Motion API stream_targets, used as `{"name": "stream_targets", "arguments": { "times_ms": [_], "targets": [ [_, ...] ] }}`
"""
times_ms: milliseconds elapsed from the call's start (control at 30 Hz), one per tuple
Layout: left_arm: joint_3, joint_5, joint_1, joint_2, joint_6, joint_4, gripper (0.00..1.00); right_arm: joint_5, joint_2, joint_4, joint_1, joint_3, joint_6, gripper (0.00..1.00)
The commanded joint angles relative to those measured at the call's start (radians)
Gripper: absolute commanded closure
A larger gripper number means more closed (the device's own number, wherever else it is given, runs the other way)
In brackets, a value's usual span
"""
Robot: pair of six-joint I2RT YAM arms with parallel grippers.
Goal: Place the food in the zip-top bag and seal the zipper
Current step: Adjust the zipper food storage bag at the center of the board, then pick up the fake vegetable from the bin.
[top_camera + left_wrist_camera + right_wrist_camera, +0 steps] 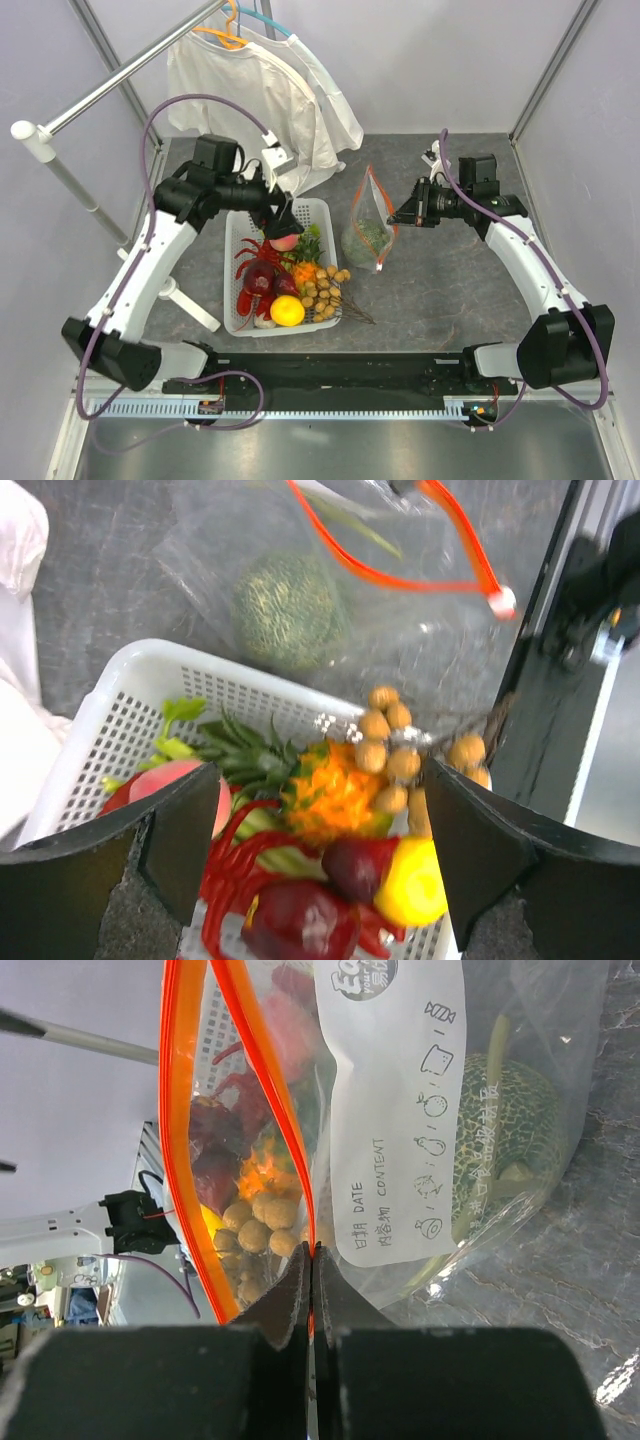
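The clear zip-top bag (368,228) stands right of the white basket (238,222), its mouth open. The pale-green melon (500,1130) lies inside it, also seen in the left wrist view (290,610). My right gripper (313,1260) is shut on one side of the red-orange zipper (285,1110) and holds the bag up (405,215). The zipper's white tip (502,602) shows. My left gripper (320,850) is open above the basket (285,225). The pink-red peach (165,780) lies by its left finger. The dark red piece (300,920) lies below.
The basket also holds a yellow lemon (287,311), a cluster of brown balls (322,290), orange and green pieces and a red crab or lobster. A white shirt (260,90) hangs on a rack at the back left. The rack's white foot (190,303) lies left of the basket.
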Motion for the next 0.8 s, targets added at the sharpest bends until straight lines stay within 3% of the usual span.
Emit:
{"name": "stream_targets", "arguments": {
  "times_ms": [0, 133, 200, 300, 367, 467, 567, 633, 767],
  "targets": [
    [-0.064, -0.114, -0.007, -0.070, 0.233, -0.155, 0.11, 0.001, 0.013, 0.004, -0.003, 0.025, -0.030, 1.00],
    [-0.101, -0.271, 0.016, -0.070, 0.136, -0.120, 0.12, 0.006, 0.029, 0.010, -0.002, 0.025, -0.033, 1.00],
    [-0.128, -0.379, 0.028, -0.062, -0.004, 0.002, 0.11, 0.004, 0.038, 0.020, -0.003, 0.023, -0.022, 1.00],
    [-0.156, -0.440, 0.030, -0.011, -0.203, 0.099, 0.08, 0.004, 0.043, 0.021, -0.003, 0.025, -0.019, 1.00],
    [-0.159, -0.374, 0.031, 0.028, -0.250, 0.104, 0.04, 0.009, 0.043, 0.020, -0.002, 0.028, -0.019, 1.00],
    [-0.190, -0.284, 0.038, 0.021, -0.098, 0.078, 0.04, 0.009, 0.044, 0.015, -0.003, 0.031, -0.025, 1.00],
    [-0.204, -0.048, 0.090, -0.031, 0.116, -0.063, 0.01, 0.006, 0.043, 0.003, -0.003, 0.031, -0.039, 1.00],
    [-0.191, -0.018, 0.099, -0.056, 0.321, -0.248, 0.01, -0.004, 0.046, 0.001, -0.003, 0.026, -0.042, 1.00],
    [-0.269, -0.068, 0.127, -0.157, 0.499, -0.335, 0.00, -0.021, 0.059, 0.003, -0.002, 0.015, -0.044, 1.00]
  ]
}}
